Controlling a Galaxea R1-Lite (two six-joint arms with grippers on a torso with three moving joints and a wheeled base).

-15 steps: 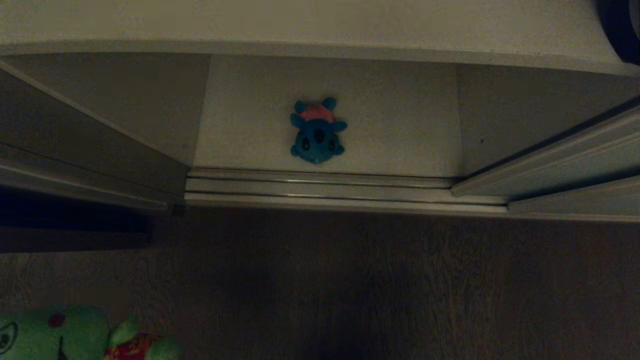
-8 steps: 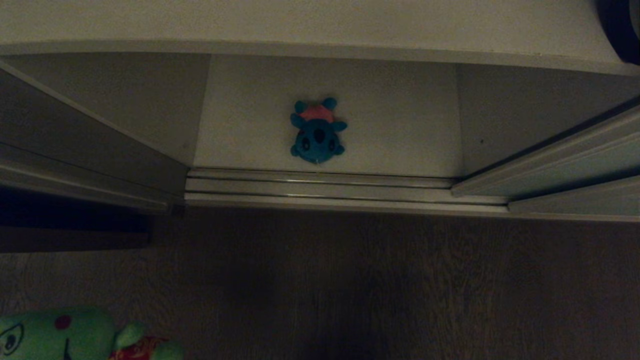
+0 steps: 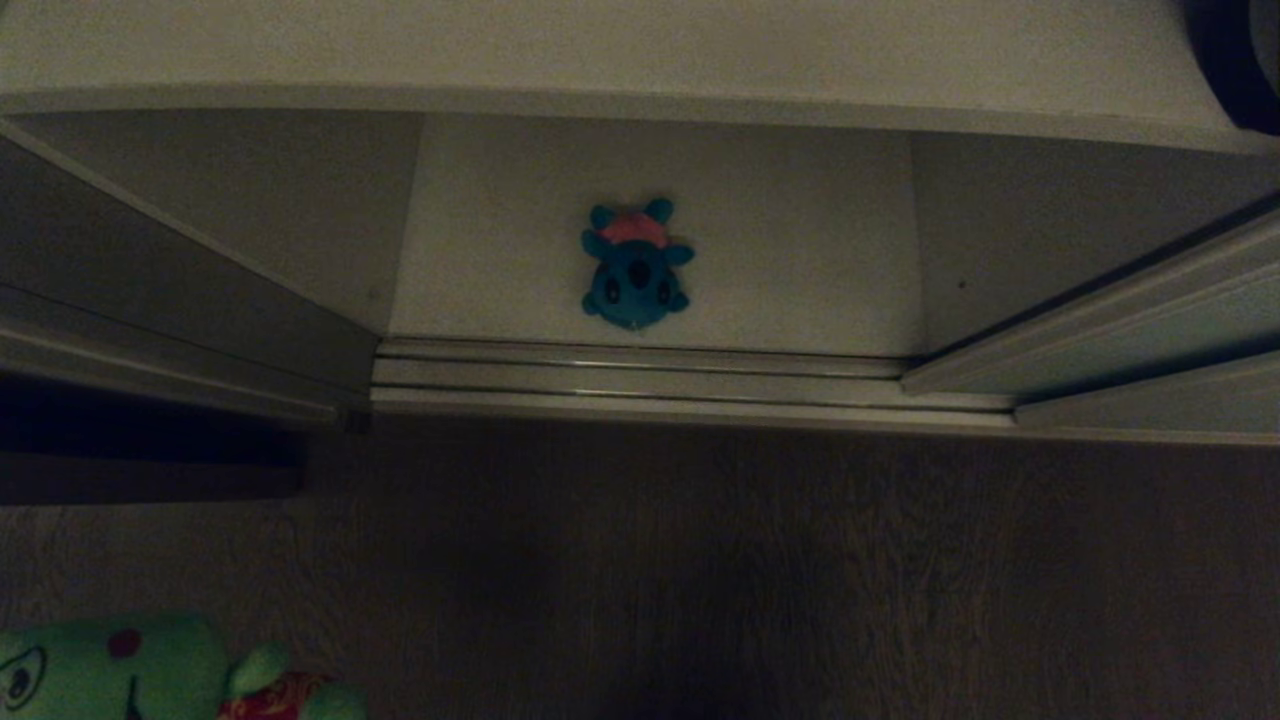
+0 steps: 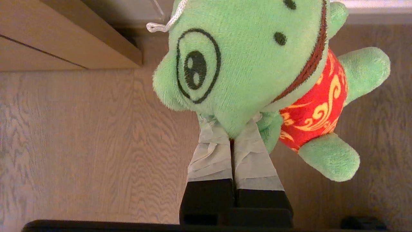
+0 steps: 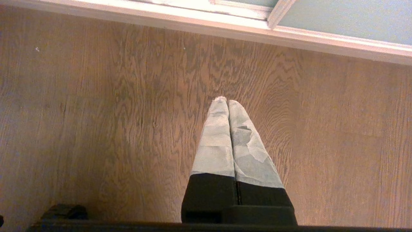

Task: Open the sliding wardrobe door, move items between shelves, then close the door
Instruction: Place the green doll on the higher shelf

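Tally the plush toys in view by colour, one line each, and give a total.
Blue plush toy, on the lower shelf: 1
Green plush toy, pinched in the left hand above the wood floor: 1
Total: 2

Doorway's wide open ahead of the left tool (image 4: 230, 135), only the blue plush (image 3: 636, 265) sits mid lower shelf (image 3: 800, 250); upper shelf (image 3: 640, 95) overhangs, sliding door (image 3: 1150, 320) off right.

A home bedroom: fitted wardrobe with sliding wardrobe door (image 3: 1150, 330), wood-grain floor (image 3: 700, 560), plush toys about.
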